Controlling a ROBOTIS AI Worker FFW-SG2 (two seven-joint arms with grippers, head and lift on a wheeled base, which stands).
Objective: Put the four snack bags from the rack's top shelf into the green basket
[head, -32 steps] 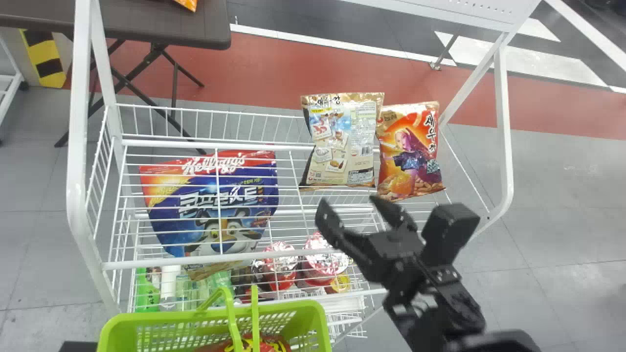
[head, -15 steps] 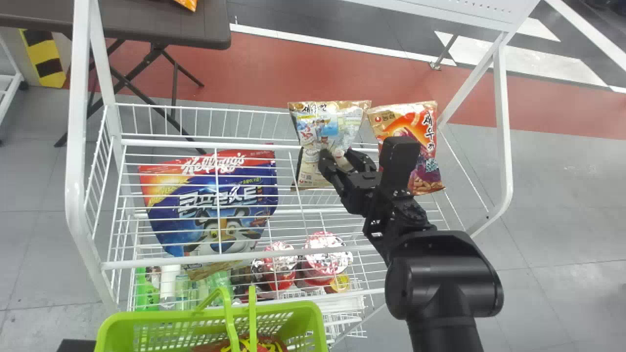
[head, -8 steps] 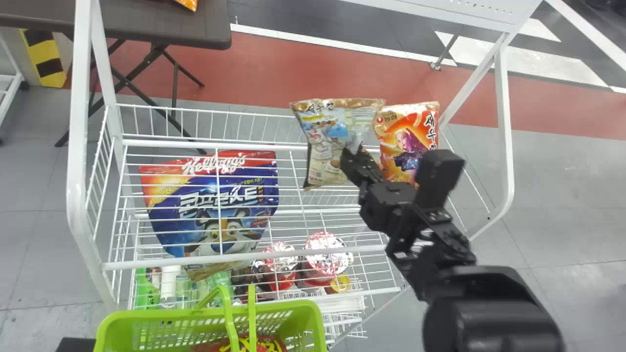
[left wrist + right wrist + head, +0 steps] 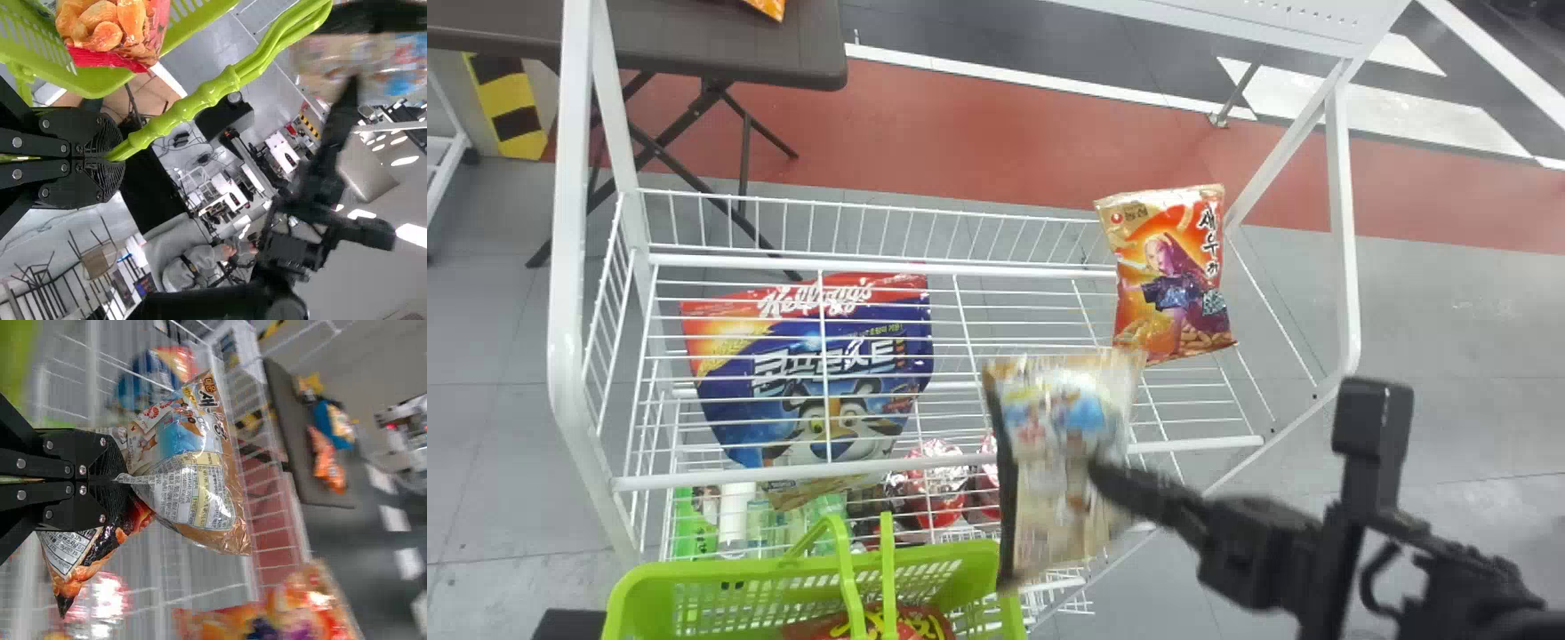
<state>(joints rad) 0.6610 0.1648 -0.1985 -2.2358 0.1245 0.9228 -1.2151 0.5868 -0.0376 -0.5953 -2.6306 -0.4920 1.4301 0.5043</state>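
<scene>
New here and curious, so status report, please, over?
Left tool shut on handle of green basket. Right tool gripping tan snack bag, mid-air. Raised handle may obstruct the drop into the basket.

From four o'clock the right arm (image 4: 1463, 578) slants in, right gripper (image 4: 1101, 471) pointing toward ten, pinched; left gripper (image 4: 113, 157) clamped.

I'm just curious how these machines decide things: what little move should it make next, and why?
Probably the right end effector should carry the tan snack bag a little farther left, over the green basket: the bag is pinched and off the shelf, beside the basket's right rim, while the left end effector grips the basket's handle.
</scene>
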